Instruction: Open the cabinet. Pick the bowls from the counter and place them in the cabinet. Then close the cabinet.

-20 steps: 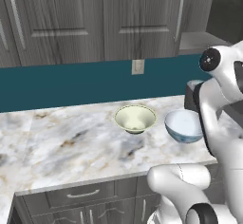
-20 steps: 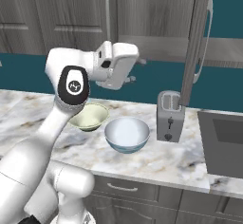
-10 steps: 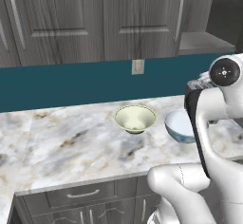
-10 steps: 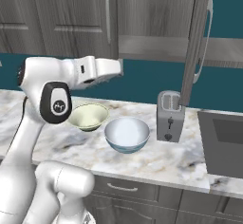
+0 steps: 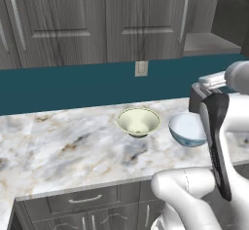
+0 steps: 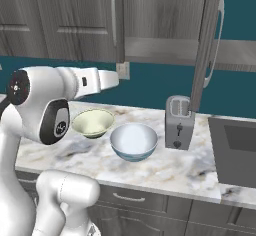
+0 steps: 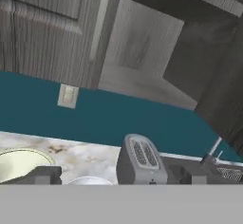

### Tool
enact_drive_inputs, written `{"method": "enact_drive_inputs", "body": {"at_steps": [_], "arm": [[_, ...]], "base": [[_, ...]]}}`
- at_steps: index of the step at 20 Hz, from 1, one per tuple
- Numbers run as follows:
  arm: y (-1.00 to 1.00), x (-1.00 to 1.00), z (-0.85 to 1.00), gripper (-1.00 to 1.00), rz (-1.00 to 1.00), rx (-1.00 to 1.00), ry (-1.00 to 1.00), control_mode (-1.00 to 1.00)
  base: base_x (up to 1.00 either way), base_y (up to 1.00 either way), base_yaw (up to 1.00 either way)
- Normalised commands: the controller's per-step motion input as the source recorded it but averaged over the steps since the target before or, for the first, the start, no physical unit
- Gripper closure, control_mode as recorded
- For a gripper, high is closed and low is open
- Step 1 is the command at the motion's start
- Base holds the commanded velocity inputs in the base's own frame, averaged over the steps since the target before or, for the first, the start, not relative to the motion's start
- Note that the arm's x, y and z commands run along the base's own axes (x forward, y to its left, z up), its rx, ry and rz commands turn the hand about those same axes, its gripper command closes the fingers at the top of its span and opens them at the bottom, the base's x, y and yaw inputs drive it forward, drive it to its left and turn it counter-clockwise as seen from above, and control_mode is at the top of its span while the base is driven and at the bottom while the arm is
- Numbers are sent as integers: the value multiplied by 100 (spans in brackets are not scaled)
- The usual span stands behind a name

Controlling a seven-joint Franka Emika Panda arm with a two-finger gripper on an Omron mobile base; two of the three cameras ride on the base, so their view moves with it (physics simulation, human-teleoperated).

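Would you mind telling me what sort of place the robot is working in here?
A kitchen, rendered rather than real: a marble counter holding two bowls and a toaster, with dark wood wall cabinets above.

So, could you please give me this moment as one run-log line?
cabinet: right door open | bowls: both on counter | gripper: open, empty

Base cameras flank the arm — sharing the counter (image 5: 68,151); hand camera faces the cabinet (image 7: 137,47).
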Motion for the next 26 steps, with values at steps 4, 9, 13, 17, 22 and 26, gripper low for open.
{"method": "enact_drive_inputs", "body": {"at_steps": [4,9,13,17,22,26], "arm": [[44,-13,18,-100,26,18,-20,-100],[22,-4,23,-100,14,11,-22,-100],[0,0,39,-100,4,6,-12,-100],[0,0,50,-100,0,0,-1,-100],[0,5,40,-100,0,1,0,-100],[0,21,10,-100,0,2,0,-100]], "base": [[0,0,0],[0,0,0],[0,0,0],[0,0,0],[0,0,0],[0,0,0]]}}
